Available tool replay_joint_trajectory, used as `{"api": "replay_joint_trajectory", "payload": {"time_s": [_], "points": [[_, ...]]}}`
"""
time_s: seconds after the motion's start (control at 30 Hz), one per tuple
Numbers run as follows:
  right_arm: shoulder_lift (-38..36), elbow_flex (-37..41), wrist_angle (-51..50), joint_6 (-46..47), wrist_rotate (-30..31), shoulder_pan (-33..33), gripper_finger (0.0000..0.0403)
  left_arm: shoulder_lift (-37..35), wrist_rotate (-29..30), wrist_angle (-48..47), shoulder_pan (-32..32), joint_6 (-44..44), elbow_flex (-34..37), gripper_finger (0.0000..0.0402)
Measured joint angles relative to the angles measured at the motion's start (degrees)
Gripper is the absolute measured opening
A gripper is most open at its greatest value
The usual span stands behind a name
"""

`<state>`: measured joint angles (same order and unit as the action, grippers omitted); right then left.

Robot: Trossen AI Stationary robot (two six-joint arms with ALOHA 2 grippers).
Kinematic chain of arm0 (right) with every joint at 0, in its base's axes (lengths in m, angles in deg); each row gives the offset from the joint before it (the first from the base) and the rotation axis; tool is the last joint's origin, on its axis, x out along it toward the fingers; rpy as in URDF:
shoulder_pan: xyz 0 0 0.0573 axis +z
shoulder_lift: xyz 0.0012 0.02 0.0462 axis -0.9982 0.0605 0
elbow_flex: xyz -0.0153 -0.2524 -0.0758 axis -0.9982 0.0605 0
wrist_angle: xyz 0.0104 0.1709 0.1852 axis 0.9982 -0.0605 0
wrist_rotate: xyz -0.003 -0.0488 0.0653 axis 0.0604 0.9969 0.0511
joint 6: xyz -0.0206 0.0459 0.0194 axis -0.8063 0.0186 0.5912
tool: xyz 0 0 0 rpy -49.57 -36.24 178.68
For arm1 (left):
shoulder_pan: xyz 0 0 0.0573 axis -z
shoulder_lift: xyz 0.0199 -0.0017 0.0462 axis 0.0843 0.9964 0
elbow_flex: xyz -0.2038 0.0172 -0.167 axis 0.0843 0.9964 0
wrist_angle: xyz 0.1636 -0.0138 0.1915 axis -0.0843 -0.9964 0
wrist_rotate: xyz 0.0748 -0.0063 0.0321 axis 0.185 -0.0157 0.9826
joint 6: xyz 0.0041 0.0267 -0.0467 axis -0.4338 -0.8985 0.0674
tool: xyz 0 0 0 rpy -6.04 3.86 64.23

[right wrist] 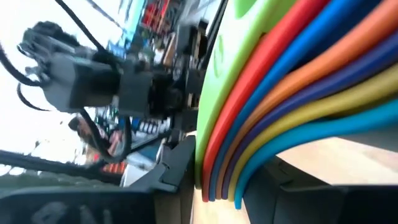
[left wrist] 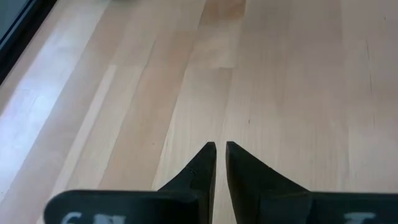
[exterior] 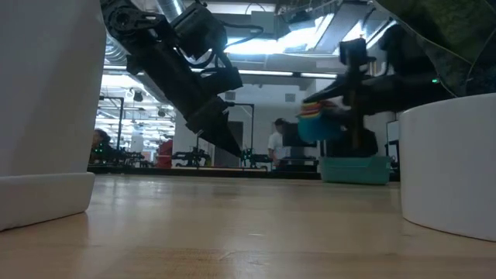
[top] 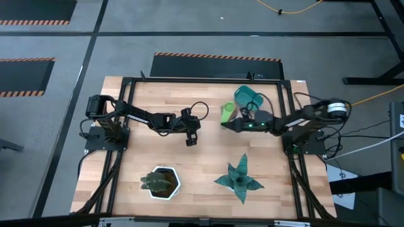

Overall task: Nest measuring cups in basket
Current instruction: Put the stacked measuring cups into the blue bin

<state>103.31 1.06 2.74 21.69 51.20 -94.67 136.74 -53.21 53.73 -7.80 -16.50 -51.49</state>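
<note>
The nested measuring cups point(top: 226, 113) form one stack, green outermost, then red, blue, orange, purple, yellow and light blue. My right gripper point(top: 230, 123) holds the stack in the air just left of the teal basket point(top: 249, 98), which rests on its base on the table's far right part. In the low view the stack point(exterior: 319, 116) hangs above and left of the basket point(exterior: 355, 169). My left gripper point(top: 191, 140) is shut and holds nothing. It points down over bare wood at mid-table point(left wrist: 220, 152). My right gripper point(right wrist: 217, 186) is shut on the bundled handles of the nested cups point(right wrist: 261, 112), pinched between the two fingers with all the coloured layers together. The fingers come roughly level from the table's right. The stack is lifted clear of the table and tilted on its side.
A white hexagonal pot with a dark plant point(top: 163, 183) stands near the front edge left of centre. A green star-shaped plant point(top: 240, 180) lies at front right. Bare wood lies between the arms. People and equipment show in the room beyond the far edge.
</note>
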Motion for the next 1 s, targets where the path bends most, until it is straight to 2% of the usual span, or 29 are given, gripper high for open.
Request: {"api": "replay_joint_trajectory", "payload": {"time_s": [0.17,0.33,0.53,0.67,1.0], "points": [[-6.4,6.0,0.2,1.5,6.1,0.0,0.0106,0.0,-0.1,0.4,0.0,0.0,0.0,0.0031],[-9.4,10.3,0.4,1.9,10.0,0.0,0.0106,0.0,-0.1,0.7,0.0,0.0,0.0,0.0031],[-11.1,13.0,1.7,5.1,10.5,0.0,0.0106,0.0,-0.1,1.0,0.0,0.1,0.0,0.0031],[-13.4,15.4,6.2,6.6,10.5,0.0,0.0106,0.0,-0.2,1.0,0.0,0.1,0.0,0.0031],[-19.4,15.4,6.2,7.3,11.6,-0.2,0.0106,0.0,-0.2,1.3,0.0,0.1,0.0,0.0031]]}}
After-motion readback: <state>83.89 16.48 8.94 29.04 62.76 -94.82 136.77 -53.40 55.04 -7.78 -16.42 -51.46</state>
